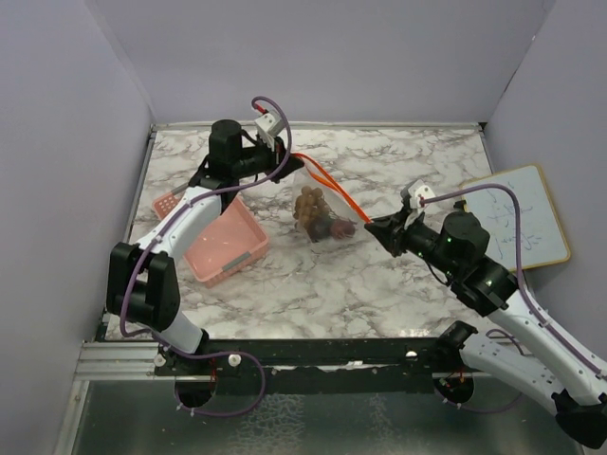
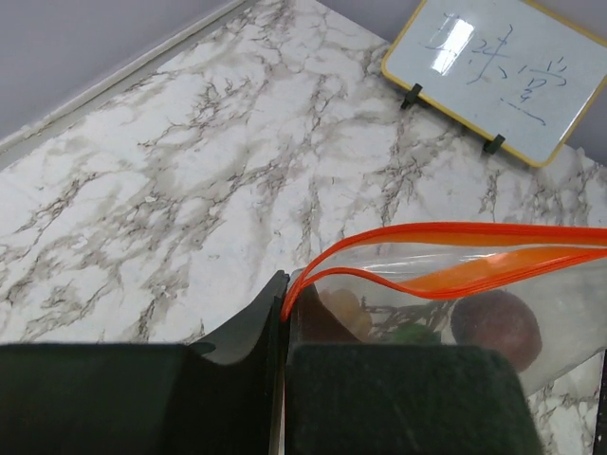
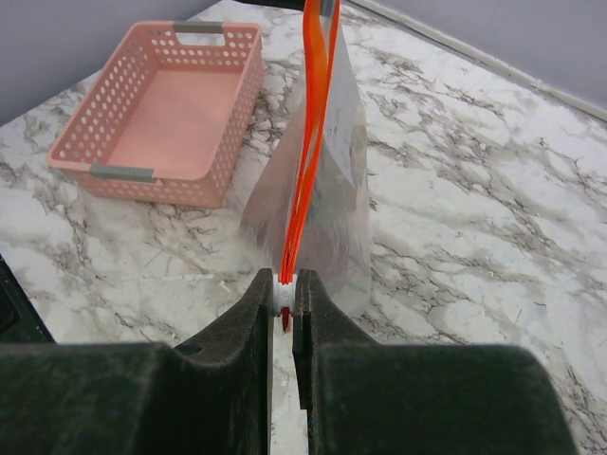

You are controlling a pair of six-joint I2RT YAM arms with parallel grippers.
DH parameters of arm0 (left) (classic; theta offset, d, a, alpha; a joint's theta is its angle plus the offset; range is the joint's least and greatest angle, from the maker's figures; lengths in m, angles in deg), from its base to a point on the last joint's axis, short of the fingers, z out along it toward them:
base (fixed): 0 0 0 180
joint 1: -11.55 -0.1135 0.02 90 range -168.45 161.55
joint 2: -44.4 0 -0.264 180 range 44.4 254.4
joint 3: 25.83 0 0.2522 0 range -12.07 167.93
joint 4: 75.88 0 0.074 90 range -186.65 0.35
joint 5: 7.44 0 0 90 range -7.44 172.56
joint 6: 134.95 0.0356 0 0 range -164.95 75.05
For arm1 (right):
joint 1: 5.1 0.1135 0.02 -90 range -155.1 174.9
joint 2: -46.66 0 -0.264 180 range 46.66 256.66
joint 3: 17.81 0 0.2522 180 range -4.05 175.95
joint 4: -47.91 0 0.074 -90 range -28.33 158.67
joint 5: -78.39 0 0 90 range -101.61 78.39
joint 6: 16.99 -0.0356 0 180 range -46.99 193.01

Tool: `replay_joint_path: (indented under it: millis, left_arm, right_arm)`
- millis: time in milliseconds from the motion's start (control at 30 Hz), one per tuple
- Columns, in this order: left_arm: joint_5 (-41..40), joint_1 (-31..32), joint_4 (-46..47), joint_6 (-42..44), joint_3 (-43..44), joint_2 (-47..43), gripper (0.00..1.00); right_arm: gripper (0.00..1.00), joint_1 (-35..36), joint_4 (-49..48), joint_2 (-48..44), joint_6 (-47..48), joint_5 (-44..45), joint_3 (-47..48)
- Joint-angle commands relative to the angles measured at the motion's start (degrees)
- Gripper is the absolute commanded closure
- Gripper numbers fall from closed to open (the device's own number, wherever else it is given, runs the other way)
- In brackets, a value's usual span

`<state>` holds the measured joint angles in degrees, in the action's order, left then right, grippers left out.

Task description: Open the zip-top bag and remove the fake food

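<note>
- Right claw (image 3: 283,296), closest in its own wrist view, has its black fingers narrowed onto one end of the bag (image 3: 332,190). They pinch the orange-red zip strip (image 3: 313,114) at a small white tab.
- Left claw (image 2: 283,299) is clamped on the opposite end of the strip, its fingers nearly together with the plastic between them.
- Seen from above, the bag hangs stretched between the two claws over the middle of the marble table (image 1: 398,161). The strip runs diagonally from the far left claw down to the nearer right claw.
- Next to the left claw the strip's two sides stand apart in a narrow gap; toward the right claw they lie together.
- Low inside the bag sit a golden-brown grape bunch (image 1: 308,207) and a maroon fruit (image 1: 334,227), a little apart.
- A green bit between them may be a leaf; it is too blurred to tell.
- A pink basket (image 1: 256,227) stands just left of the bag, apart from it.
- A whiteboard (image 1: 517,218) lies at the table's right edge.
</note>
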<state>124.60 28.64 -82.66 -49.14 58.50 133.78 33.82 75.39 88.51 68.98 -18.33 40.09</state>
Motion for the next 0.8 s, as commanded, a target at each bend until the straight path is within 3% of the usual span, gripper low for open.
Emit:
replay_joint_path:
  millis: [0, 100, 133, 233, 300, 367, 533, 767]
  left_arm:
    - [-15.6, -3.5, 7.2, -4.5, 2.5, 2.0, 1.00]
    - [-13.0, -3.7, 10.2, -6.3, 1.4, 2.4, 1.00]
    - [-11.6, -3.8, 11.5, -6.7, 0.7, 2.2, 1.00]
    - [-2.9, -3.7, 17.9, -8.6, -2.5, 1.2, 1.00]
    - [6.3, -3.7, 22.9, -11.0, -4.2, 1.1, 1.00]
    - [13.5, -3.6, 26.7, -13.7, -5.6, 1.5, 1.00]
    - [21.5, -2.9, 33.6, -16.6, -10.7, 0.9, 1.00]
    - [27.7, 0.4, 30.3, -15.7, -9.0, 2.8, 1.00]
  right_arm:
    - [0.99, 0.0, 3.7, -3.1, -1.6, -2.2, -0.5]
    - [0.98, 0.0, 4.0, -3.3, -1.8, -2.2, -1.0]
    - [0.94, 0.0, 4.0, -3.3, -1.8, -2.3, -1.0]
    - [0.65, 0.1, 3.6, -3.1, -2.0, -2.4, -0.2]
    - [0.57, 0.0, 3.5, -2.6, -2.0, -1.5, 1.1]
    - [0.54, 0.0, 3.0, -2.2, -2.2, -0.3, 2.3]
    - [0.51, 0.0, 0.1, 1.1, -2.0, 0.9, 3.3]
    - [0.49, 0.0, -7.2, 12.5, -1.8, -2.2, 5.2]
